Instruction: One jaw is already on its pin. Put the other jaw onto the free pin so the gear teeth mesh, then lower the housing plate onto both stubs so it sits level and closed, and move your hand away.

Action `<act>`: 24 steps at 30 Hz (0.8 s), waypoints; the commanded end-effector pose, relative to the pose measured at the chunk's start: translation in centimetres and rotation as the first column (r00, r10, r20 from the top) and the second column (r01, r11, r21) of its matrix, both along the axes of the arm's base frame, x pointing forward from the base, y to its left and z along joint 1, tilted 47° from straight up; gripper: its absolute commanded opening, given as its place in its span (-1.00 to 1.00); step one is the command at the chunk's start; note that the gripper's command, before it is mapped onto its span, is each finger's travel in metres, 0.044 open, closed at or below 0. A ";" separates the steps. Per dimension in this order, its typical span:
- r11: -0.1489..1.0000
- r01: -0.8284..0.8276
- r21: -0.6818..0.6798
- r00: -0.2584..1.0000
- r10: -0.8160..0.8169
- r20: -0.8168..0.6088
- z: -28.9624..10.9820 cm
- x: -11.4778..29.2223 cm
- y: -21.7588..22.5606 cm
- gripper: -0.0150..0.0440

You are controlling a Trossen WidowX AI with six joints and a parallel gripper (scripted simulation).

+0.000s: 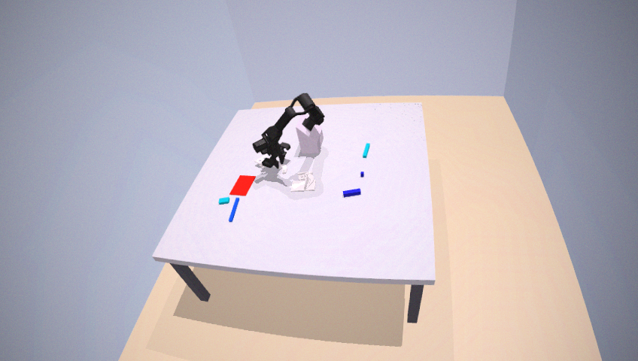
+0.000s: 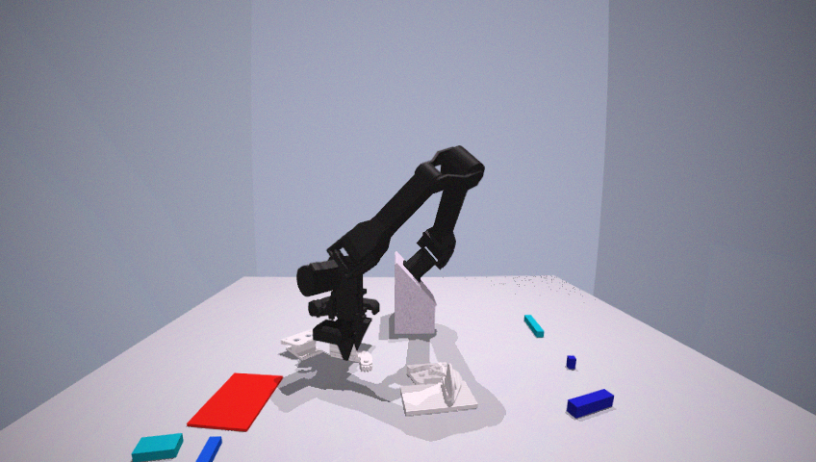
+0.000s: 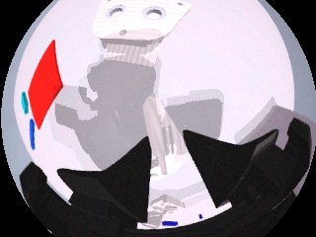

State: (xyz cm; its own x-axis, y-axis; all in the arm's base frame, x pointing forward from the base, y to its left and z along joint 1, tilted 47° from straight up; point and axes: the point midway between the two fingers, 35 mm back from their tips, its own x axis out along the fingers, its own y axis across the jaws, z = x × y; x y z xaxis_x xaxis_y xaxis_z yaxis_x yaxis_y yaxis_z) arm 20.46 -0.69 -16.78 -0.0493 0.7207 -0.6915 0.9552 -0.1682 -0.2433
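Note:
My gripper points down, low over the table, and is shut on the loose white jaw. Its toothed round end sticks out beside the fingers in the exterior view; the fingers hide much of the rest. The white base stands to the right, with the mounted jaw upright on it. The pins are too small to make out. The white housing plate, with two round holes, lies left of the gripper in the exterior view.
A red flat square lies front left, near a teal block and a blue bar. A dark blue block, a small blue cube and a cyan bar lie right.

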 end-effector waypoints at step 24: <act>1.000 0.005 -0.002 1.000 -0.005 -0.004 3.8 0.5 -4.3 -0.04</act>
State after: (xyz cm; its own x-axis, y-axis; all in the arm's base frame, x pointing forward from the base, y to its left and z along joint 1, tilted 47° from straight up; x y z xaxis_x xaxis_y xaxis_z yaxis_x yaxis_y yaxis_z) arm 20.66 -3.89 -13.91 -0.0544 0.7273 -0.6841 0.9494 -0.1746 -0.2611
